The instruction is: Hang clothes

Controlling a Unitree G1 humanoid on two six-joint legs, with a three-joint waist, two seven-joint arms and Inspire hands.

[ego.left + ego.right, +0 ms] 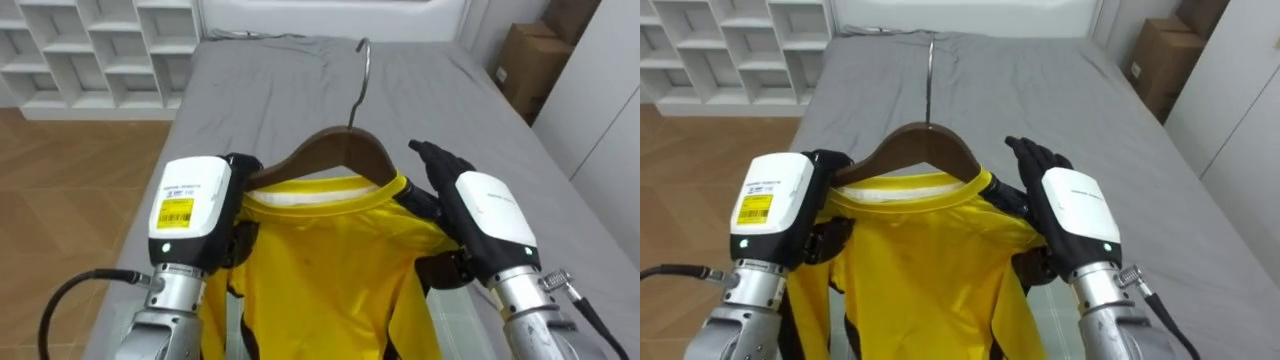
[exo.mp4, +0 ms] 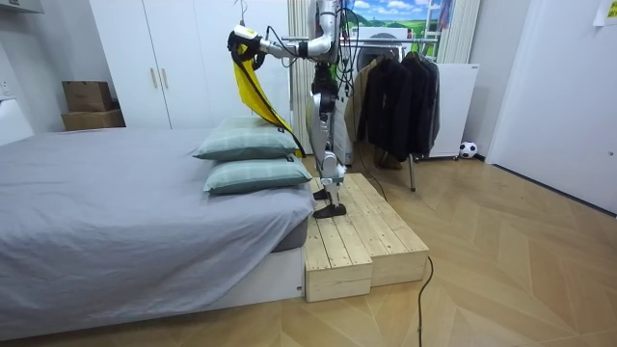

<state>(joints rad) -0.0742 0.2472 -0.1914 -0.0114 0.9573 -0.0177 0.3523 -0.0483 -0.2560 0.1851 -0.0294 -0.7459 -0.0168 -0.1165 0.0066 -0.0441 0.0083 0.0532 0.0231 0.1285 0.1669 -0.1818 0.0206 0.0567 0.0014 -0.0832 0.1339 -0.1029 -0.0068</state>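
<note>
— While it hangs up over the bed [image 1: 280, 80], where exactly is the yellow shirt [image 1: 330, 260]?
— Draped on the wooden hanger [image 1: 320, 152]. The left hand [image 1: 190, 205] has its fingers curled round the hanger's left end. The right hand [image 1: 490, 215] lays straight fingers along the other shoulder, though I cannot tell what its thumb does underneath.
— How will it handle?
— Light, limp, probably slippery cloth. Hold the stiff wood, not the fabric, and steer by the metal hook [image 1: 360, 85].
</note>
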